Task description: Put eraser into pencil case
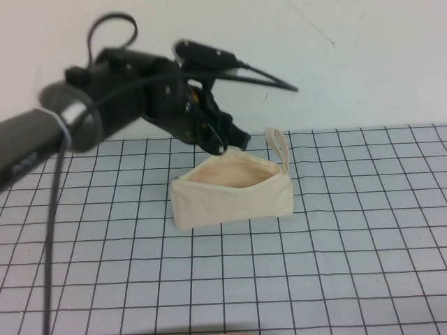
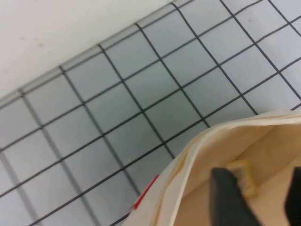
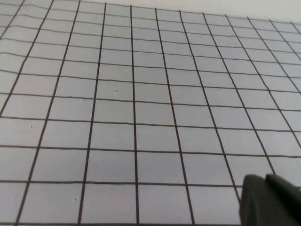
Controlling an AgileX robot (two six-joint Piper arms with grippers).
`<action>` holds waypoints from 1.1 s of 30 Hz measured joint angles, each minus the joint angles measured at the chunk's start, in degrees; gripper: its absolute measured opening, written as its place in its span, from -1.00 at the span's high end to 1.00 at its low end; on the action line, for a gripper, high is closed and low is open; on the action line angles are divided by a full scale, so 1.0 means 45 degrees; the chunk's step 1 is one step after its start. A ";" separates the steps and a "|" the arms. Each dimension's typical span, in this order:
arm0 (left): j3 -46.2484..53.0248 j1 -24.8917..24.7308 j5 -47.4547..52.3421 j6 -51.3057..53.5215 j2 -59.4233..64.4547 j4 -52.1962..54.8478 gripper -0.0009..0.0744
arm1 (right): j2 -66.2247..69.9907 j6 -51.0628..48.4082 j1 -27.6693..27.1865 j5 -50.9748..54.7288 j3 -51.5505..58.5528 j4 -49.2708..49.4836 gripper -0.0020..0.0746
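The pencil case stands on the grid-lined table, near the middle of the high view, with its mouth open and facing up. The pale peach lining shows inside the opening. A fabric loop strap rises from the end of the case at about 2 o'clock from its centre.

The left pincer hangs at the rim of the case, at about 11 o'clock from the centre of the case, pointing down into the opening. In the left wrist view the left pincer is above the mouth of the case, and its two dark fingers stand moderately apart. The eraser lies below the fingers against the lining inside the case. The fingers do not touch the eraser. A small red mark shows just outside the rim of the case.

The right pincer appears only as a dark tip in the right wrist view, above bare table grid. It is shut.
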 joint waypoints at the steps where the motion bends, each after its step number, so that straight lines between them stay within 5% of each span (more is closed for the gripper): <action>1: -0.0132 0.0000 0.0303 -0.0094 -0.0242 0.0244 0.47 | 0.0000 0.0000 0.0000 0.0000 0.0000 0.0000 0.95; 5: -0.0379 0.0000 0.1425 -0.0286 -0.1791 0.1184 0.88 | 0.0000 0.0000 0.0000 0.0000 0.0000 0.0000 0.95; 14: 0.0481 0.0000 0.1213 -0.0846 -0.6734 0.1479 0.97 | 0.0000 0.0000 0.0000 0.0000 0.0000 0.0000 0.95; 22: 0.7158 0.0000 -0.2020 -0.0923 -1.3612 0.1731 0.97 | 0.0000 0.0000 0.0000 0.0000 0.0000 0.0000 0.95; 33: 1.3590 0.0000 -0.2191 -0.0923 -2.2640 0.1516 0.98 | 0.0000 0.0000 0.0000 0.0000 0.0000 0.0000 0.95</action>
